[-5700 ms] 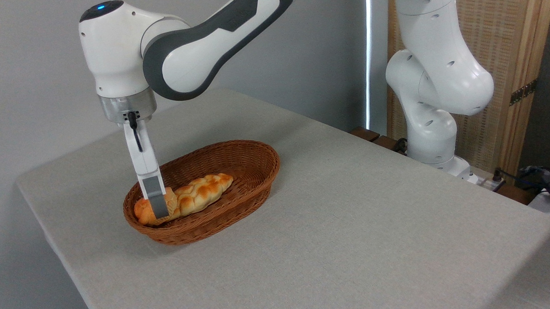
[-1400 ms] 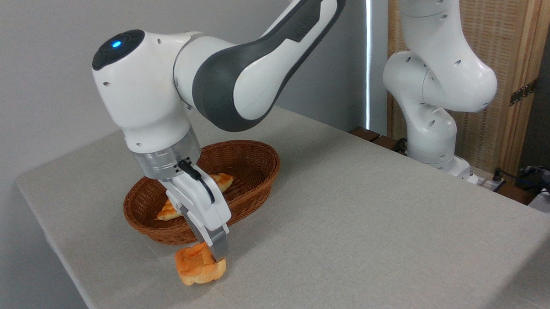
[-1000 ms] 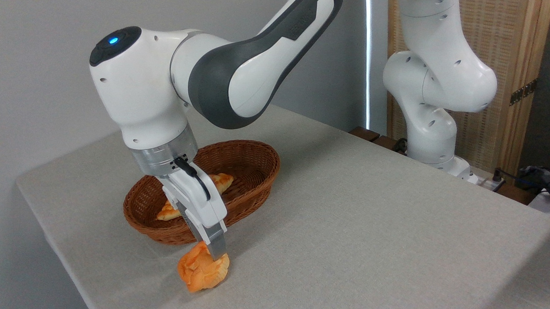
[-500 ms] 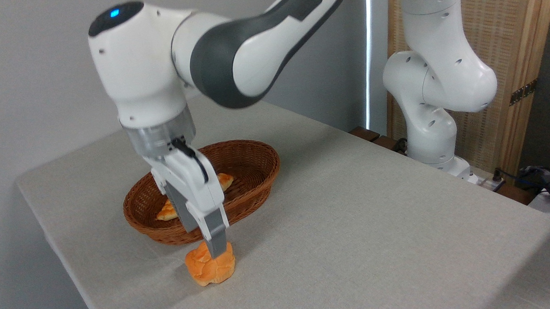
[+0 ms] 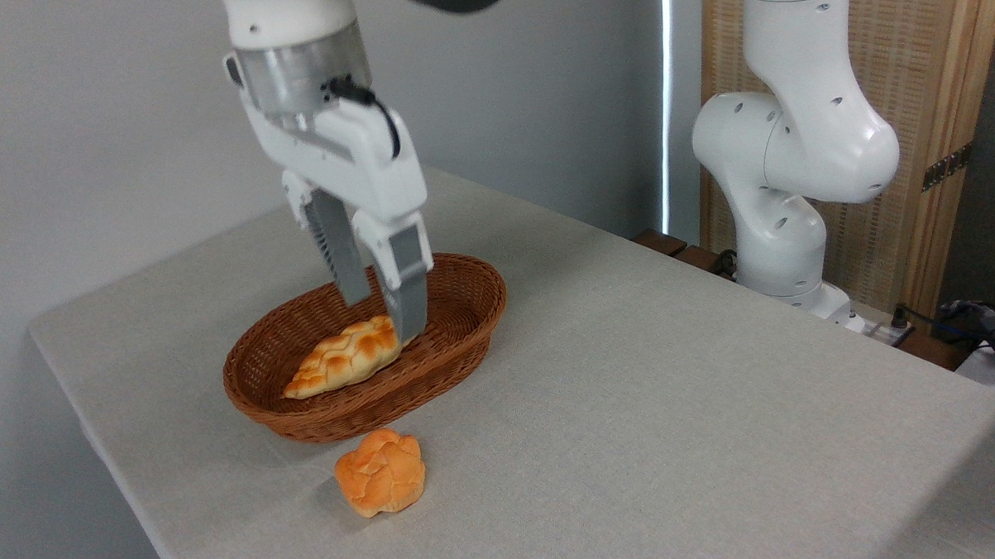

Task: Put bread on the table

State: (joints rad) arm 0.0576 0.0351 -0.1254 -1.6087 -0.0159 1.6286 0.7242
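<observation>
- Camera view from the front corner: the worktop (image 5: 676, 406), a wide rectangle under a light grey-beige cloth, fills most of the scene and carries everything else.
- The white robot arm (image 5: 799, 136) rises from its base at the far right edge of the worktop and leaves the top of the picture; its wrist comes down again at upper left.
- A brown oval wicker basket (image 5: 457, 314) sits on the left half of the worktop, its long axis running from near left to far right.
- The claw (image 5: 379, 317) hangs above the basket, clear of the worktop, with its two grey fingers (image 5: 407, 291) pointing down. The fingers are parted with a wide gap, and nothing is held between them.
- Inside the basket lies a pale braided loaf (image 5: 343, 359) with browned patches, aligned with the basket's length; one fingertip overlaps its far end in the picture, and contact cannot be judged.
- The bread (image 5: 380, 472), a small round orange-golden bun, rests on the worktop just in front of the basket, near the front edge. It lies below the claw, nearer the camera, well apart from the fingers and free of them.
- Its lumpy knotted top faces up and slightly toward the camera; being nearly round, it shows no clear long axis.
</observation>
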